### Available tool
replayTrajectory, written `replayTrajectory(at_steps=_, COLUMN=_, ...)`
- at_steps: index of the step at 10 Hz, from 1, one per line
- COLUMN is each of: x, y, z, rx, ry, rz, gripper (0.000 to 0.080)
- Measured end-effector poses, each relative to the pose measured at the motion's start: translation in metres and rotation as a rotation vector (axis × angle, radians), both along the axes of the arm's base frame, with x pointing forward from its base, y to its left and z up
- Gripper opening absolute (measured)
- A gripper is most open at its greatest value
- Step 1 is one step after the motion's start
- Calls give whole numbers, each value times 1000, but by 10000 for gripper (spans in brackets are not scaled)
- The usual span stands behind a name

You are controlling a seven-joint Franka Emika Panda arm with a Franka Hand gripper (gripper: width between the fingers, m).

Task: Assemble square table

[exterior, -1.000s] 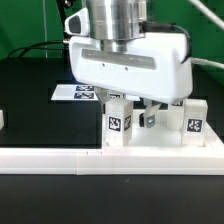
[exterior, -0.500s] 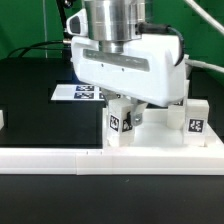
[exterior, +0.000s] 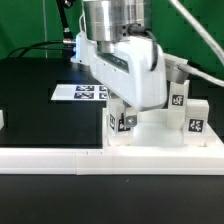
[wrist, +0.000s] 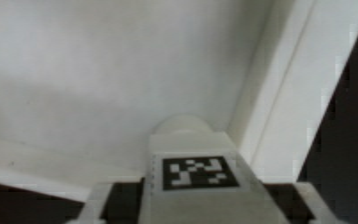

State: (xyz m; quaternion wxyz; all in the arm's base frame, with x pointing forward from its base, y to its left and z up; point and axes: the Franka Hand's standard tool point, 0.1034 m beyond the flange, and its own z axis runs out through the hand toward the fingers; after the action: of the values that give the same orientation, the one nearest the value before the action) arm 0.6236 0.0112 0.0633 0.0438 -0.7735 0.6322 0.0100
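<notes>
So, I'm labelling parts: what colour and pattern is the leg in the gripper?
White leg carrying a black-and-white square tag; clearest in the wrist view.

A black bench (exterior: pixel 40 100) is seen. On it the marker board (exterior: pixel 80 93) lies flat; a long white rail (exterior: pixel 90 160) runs along the front edge, with the white table top (exterior: pixel 150 140) set just behind.

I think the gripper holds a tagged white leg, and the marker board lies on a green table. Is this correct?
Not quite. The gripper does hold a tagged white leg, but the marker board lies on a black table, not a green one. The exterior view shows this.
</notes>
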Motion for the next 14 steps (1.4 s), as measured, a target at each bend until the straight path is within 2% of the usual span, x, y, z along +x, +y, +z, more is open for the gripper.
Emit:
replayTrajectory(at_steps=3, x=3, y=-3, z=0, rx=19, ry=34, rz=-409, gripper=288)
replayTrajectory(at_steps=5, x=2, y=-6, z=0, rx=60, ry=78, rz=-672, gripper=291)
replayTrajectory(at_steps=7, x=-1, y=-8, z=-1, rx=60, ry=91, rz=-763, gripper=298)
replayTrajectory(at_steps=9, x=-4, y=-9, z=-1, rx=40, ry=84, rz=-774, gripper=302)
replayTrajectory(at_steps=10, x=-4, y=-9, z=-1, rx=39, ry=85, rz=-766, gripper=402)
replayTrajectory(at_steps=11, x=-4, y=-9, z=-2, rx=39, ry=85, rz=-766, gripper=402)
replayTrajectory(at_steps=12, x=-4, y=-9, z=-2, rx=39, ry=85, rz=-766, gripper=576)
replayTrajectory(at_steps=13, x=-4, y=-8, z=-1, rx=39, ry=85, rz=-764, gripper=576)
replayTrajectory(at_steps=14, x=-6, y=1, z=8, rx=52, ry=83, rz=-756, gripper=635)
